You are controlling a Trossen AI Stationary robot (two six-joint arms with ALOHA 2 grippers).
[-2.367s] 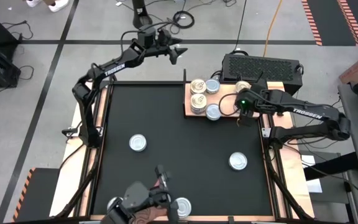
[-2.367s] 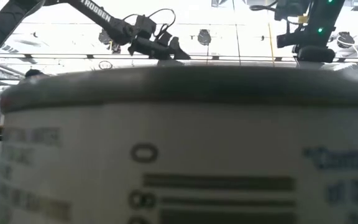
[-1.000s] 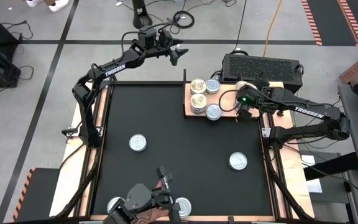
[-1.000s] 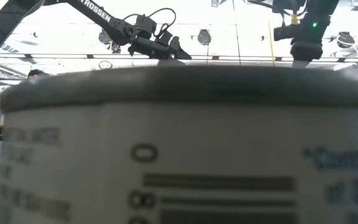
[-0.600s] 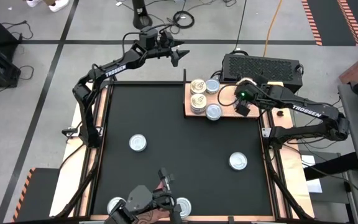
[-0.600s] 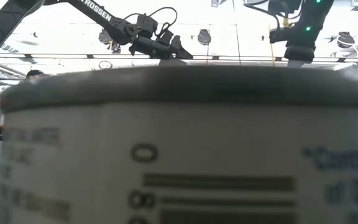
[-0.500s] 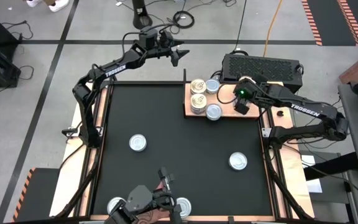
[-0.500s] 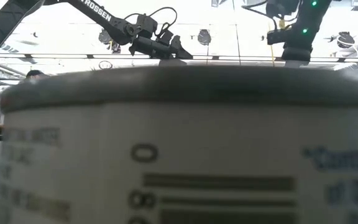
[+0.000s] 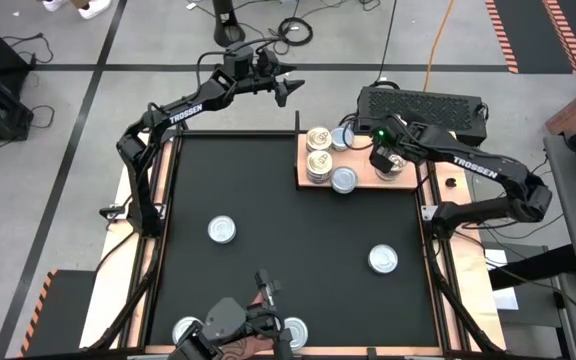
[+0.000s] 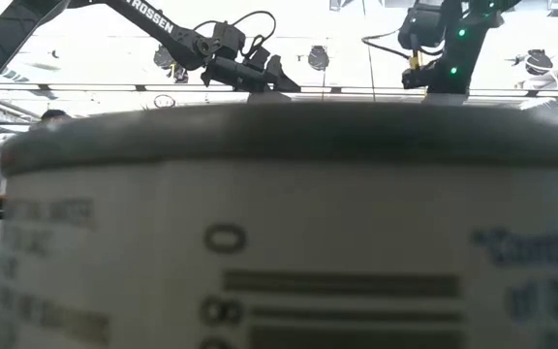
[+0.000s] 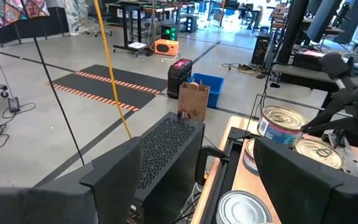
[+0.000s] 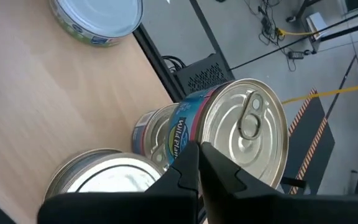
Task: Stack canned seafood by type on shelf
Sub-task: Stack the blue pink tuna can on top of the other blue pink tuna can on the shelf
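Now right gripper point(image 9: 386, 160) is hovering over the shelf point(image 9: 363, 175)
Its fingers are sitting together beside a blue-labelled tin point(image 12: 229, 134); left gripper point(image 9: 286, 84) is waiting apart behind the shelf.

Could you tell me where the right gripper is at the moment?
In the high view, the right gripper is over the shelf's right part, beside the black ventilated box.

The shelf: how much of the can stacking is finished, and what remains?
Done: several tins stand on the shelf, the gold-tan tins stacked. In hand: the right gripper, shut, is at a silver-topped tin there; contact is unclear. Left: four loose tins on the black table. The left gripper waits open beyond the table's far edge.
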